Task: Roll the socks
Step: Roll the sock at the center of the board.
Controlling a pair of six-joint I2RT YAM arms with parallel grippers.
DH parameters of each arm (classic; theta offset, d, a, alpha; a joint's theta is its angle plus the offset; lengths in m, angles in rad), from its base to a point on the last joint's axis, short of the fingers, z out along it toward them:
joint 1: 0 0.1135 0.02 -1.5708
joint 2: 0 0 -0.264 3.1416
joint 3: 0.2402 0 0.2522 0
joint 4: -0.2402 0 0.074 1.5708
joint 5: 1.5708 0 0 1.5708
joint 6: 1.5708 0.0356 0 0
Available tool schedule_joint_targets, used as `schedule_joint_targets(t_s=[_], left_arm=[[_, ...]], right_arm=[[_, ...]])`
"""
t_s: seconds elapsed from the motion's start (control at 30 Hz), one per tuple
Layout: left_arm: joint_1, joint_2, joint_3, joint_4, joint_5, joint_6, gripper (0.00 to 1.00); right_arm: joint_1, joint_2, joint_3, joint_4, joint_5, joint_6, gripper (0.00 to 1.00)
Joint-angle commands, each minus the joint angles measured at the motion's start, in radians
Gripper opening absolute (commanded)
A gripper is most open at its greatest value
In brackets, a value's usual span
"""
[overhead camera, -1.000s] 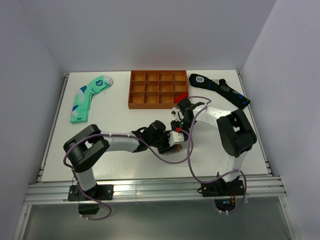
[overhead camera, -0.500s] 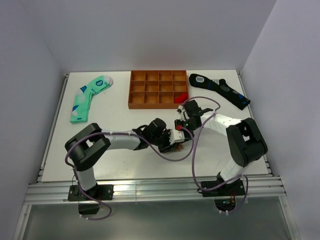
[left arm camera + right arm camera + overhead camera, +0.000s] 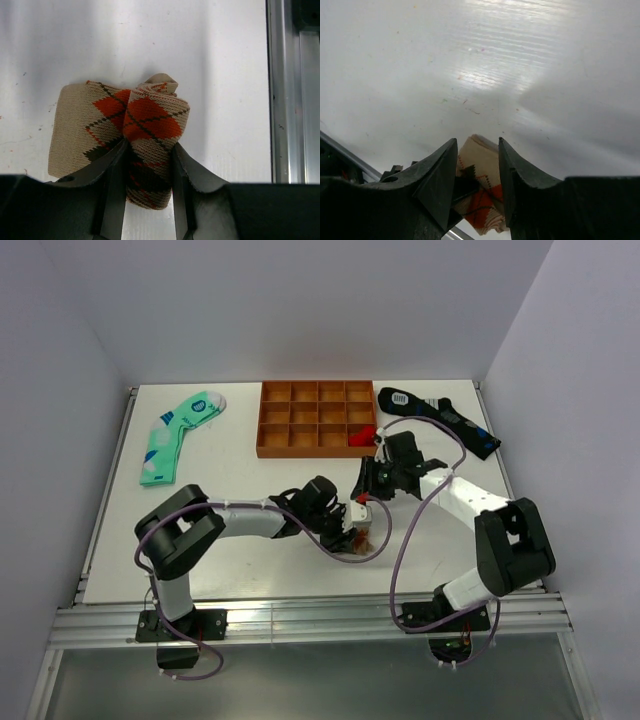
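Sock (image 3: 150,117) (bunched) in left claw (image 3: 148,150)

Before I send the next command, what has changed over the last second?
The right arm swung its elbow out to the right and nearer the front edge; the right hand rose, part open, and moved back from the argyle sock. The left hand slid slightly right, still shut on that sock. The mint-green sock, black sock and tray did not move.
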Motion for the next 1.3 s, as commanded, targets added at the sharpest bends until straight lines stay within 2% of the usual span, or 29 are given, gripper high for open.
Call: schedule_joint_targets(t_s=[0.0, 0.27, 0.47, 0.77, 0.97, 1.17, 1.27], left_arm=[[-0.002, 0.075, -0.011, -0.222, 0.059, -0.05, 0.0], [0.015, 0.155, 0.072, -0.311, 0.105, -0.075, 0.0], [0.033, 0.136, 0.086, -0.326, 0.15, -0.085, 0.0], [0.065, 0.149, 0.121, -0.36, 0.189, -0.107, 0.0], [0.074, 0.161, 0.137, -0.38, 0.216, -0.11, 0.0], [0.079, 0.192, 0.164, -0.401, 0.239, -0.111, 0.0], [0.079, 0.202, 0.172, -0.414, 0.249, -0.111, 0.0]], right_arm=[[-0.034, -0.065, -0.054, 0.046, 0.068, 0.049, 0.46], [-0.066, -0.232, -0.201, 0.133, 0.143, 0.169, 0.46], [-0.075, -0.346, -0.318, 0.227, 0.168, 0.247, 0.45], [-0.075, -0.518, -0.54, 0.46, 0.097, 0.307, 0.44], [-0.075, -0.625, -0.724, 0.725, -0.01, 0.316, 0.45], [-0.074, -0.735, -0.841, 0.822, -0.042, 0.304, 0.48], [-0.068, -0.774, -0.856, 0.808, -0.035, 0.304, 0.49]])
